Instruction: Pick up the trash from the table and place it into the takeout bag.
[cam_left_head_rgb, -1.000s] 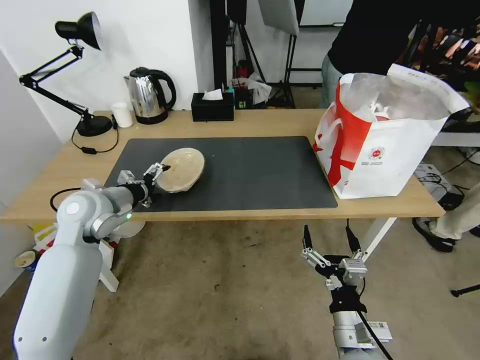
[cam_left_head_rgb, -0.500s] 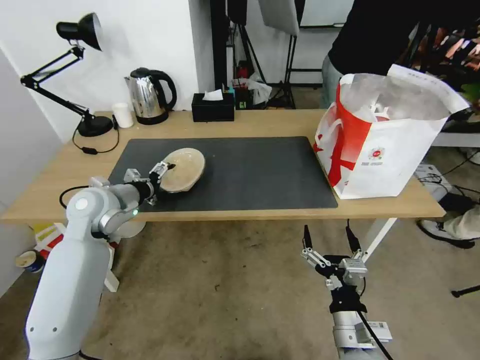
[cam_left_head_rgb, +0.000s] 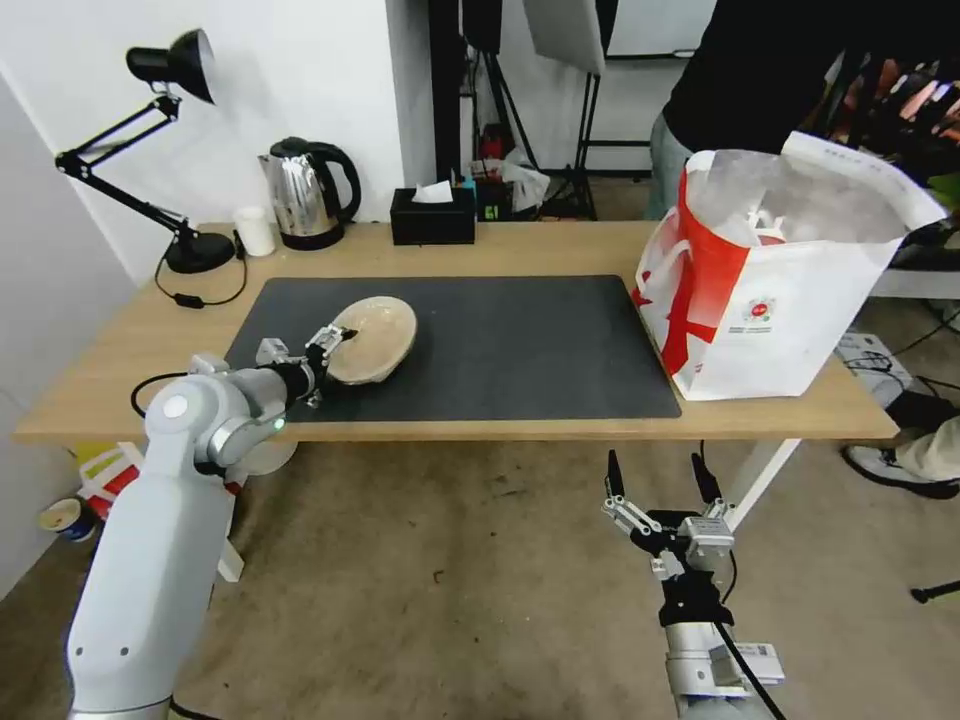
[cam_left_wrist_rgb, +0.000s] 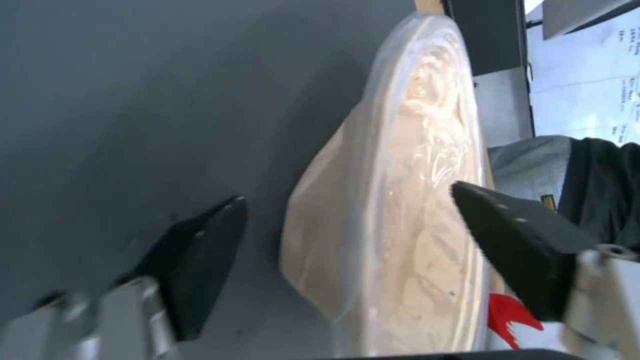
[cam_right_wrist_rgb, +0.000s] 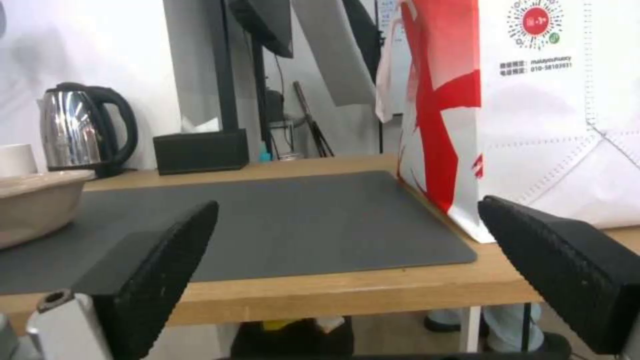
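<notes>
The shallow beige bowl (cam_left_head_rgb: 372, 338) sits on the left part of the dark grey mat (cam_left_head_rgb: 520, 340) on the table (cam_left_head_rgb: 560, 245). My left gripper (cam_left_head_rgb: 335, 340) is open at the bowl's near-left rim. In the left wrist view the bowl's rim (cam_left_wrist_rgb: 400, 200) stands between the two spread fingers of that gripper (cam_left_wrist_rgb: 360, 250), with a gap on each side. The takeout bag (cam_left_head_rgb: 790, 290) stands open at the table's right end. My right gripper (cam_left_head_rgb: 655, 478) hangs open in front of the table's front edge, facing the mat and the bag (cam_right_wrist_rgb: 533, 125).
A black desk lamp (cam_left_head_rgb: 170, 70), a steel kettle (cam_left_head_rgb: 305, 195), a small white cup (cam_left_head_rgb: 257, 231) and a black tissue box (cam_left_head_rgb: 432, 215) line the table's far edge. A person in dark clothes stands behind the bag. Cables lie at the left edge.
My left gripper has slid forward, so its fingers now straddle the bowl's rim. The camera has shifted slightly. The right arm has not moved.
</notes>
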